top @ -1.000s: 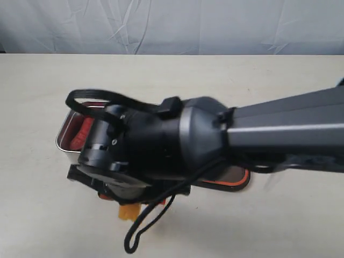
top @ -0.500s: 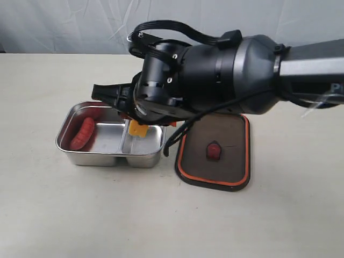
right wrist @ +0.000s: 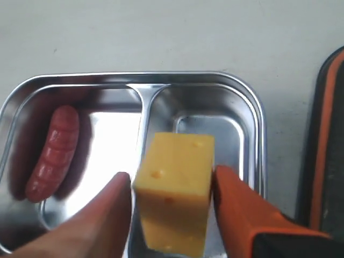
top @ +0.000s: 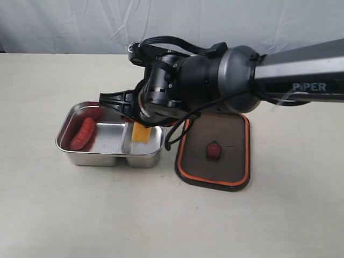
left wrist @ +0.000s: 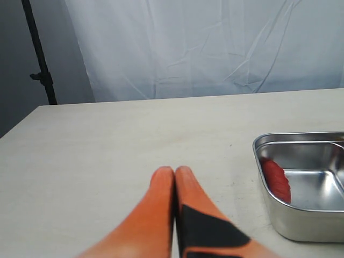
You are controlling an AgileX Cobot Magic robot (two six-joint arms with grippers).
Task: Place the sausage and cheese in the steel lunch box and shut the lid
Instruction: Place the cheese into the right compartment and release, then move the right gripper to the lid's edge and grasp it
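Note:
The yellow cheese (right wrist: 174, 188) sits between the orange fingers of my right gripper (right wrist: 172, 174), which is opening. It hangs tilted over the smaller compartment of the steel lunch box (right wrist: 252, 107), with its lower end down inside. In the exterior view the cheese (top: 141, 132) shows below the black right wrist, over the box (top: 110, 158). The dark red sausage (top: 82, 133) lies in the larger compartment. The dark lid (top: 228, 134) lies flat beside the box, orange rim up. My left gripper (left wrist: 174, 171) is shut and empty, high over the table, short of the box (left wrist: 258, 145).
The right arm (top: 290, 80) reaches in from the right and covers the box's far edge. A white cloth backdrop (top: 172, 24) hangs behind the table. A black stand pole (left wrist: 37, 51) shows in the left wrist view.
The right arm swung from the near side of the box to over it, carrying the cheese, then lowered it slightly into the smaller compartment. Box, sausage and lid came into fuller view.

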